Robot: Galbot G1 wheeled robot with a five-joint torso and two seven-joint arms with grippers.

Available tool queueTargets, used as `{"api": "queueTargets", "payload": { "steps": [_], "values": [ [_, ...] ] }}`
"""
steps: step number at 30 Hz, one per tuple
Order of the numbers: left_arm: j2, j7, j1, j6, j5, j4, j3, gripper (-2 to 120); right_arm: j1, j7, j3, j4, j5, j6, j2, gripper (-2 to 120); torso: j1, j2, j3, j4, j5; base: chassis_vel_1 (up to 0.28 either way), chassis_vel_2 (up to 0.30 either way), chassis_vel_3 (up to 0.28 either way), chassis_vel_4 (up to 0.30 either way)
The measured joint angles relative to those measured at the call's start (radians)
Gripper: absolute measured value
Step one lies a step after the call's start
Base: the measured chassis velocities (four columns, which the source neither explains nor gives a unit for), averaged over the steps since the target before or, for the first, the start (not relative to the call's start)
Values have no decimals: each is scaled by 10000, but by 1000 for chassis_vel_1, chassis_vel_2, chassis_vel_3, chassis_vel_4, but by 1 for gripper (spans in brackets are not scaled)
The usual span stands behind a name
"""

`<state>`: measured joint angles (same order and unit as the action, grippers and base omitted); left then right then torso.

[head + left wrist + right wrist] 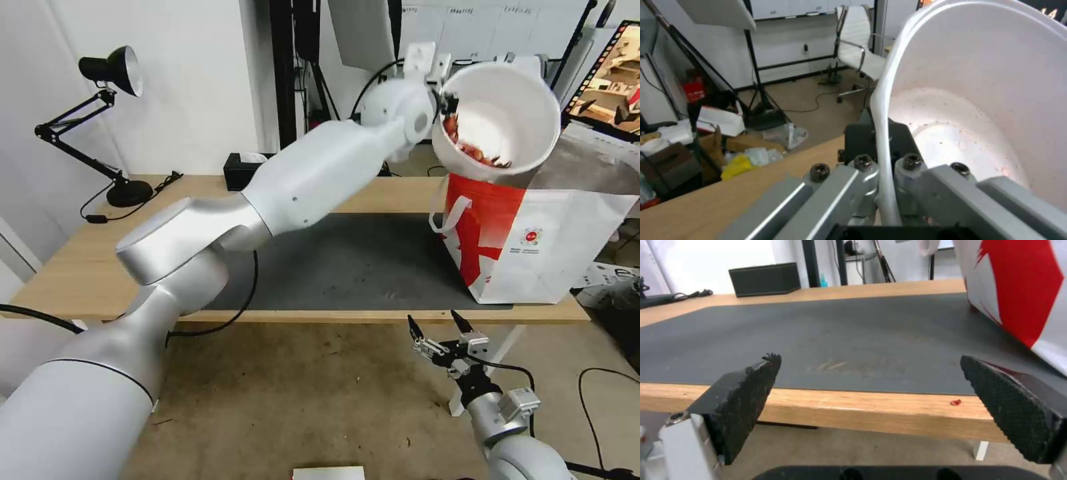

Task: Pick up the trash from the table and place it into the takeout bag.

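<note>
1. While the left gripper [445, 101] pinches the white bowl's [507, 107] rim, tipped above the takeout bag [533, 233], red scraps [477, 150] cling inside.
2. Right gripper [437, 325] hangs spread wide in front of the table [80, 267] edge.
3. Black tissue box [243, 170] sits behind the arm.

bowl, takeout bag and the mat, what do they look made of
Bowl, gripped at its rim by the left gripper: probably thin plastic or coated paper, smooth, white, light glowing through its base. Takeout bag: likely coated woven fabric, printed red and white, with a silvery foil lining. Mat: matte dark grey, perhaps rubber or felt.
</note>
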<state>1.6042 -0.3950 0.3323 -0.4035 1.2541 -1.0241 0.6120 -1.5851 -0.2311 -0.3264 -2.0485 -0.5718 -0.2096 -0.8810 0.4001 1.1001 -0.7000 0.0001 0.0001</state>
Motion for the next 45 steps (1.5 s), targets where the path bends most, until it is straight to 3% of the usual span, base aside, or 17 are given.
{"api": "queueTargets", "payload": {
  "steps": [10, 14, 17, 22, 33, 45],
  "values": [
    [-50, 391, -74, 540, -338, -187, 73, 0, -1, 0, 0, 0, 0, 0, 0, 100, 0, -1, 0, -1, 0, 0, 0, 0, 0],
    [-50, 598, 21, 1365, -575, -262, 198, 0, 0, 0, 0, 0, 0, 0, 0, 100, -1, 0, 1, -2, -1, 0, 0, 0, 0],
    [-46, 686, 36, 2272, -1347, -239, 480, 0, 0, 0, 0, 0, 1, 0, 0, 100, -1, 0, 0, -2, -1, 0, 0, 0, 0],
    [-47, 383, -31, 2835, -2512, -89, 725, 0, 0, 0, 0, 0, 0, 0, 0, 100, -1, -1, 0, -1, -1, 0, 0, 0, 0],
    [-47, 15, 41, 1979, -2762, -103, 958, 0, 0, 0, 0, 0, 0, 0, 0, 100, 0, -1, 0, -1, -1, 0, 0, 0, 0],
    [-54, 890, 73, 1689, -2717, -456, 1278, 0, 0, 0, 0, 0, 0, 0, 0, 100, -1, -1, 0, -1, -1, 0, 0, 0, 0]
  ]
}}
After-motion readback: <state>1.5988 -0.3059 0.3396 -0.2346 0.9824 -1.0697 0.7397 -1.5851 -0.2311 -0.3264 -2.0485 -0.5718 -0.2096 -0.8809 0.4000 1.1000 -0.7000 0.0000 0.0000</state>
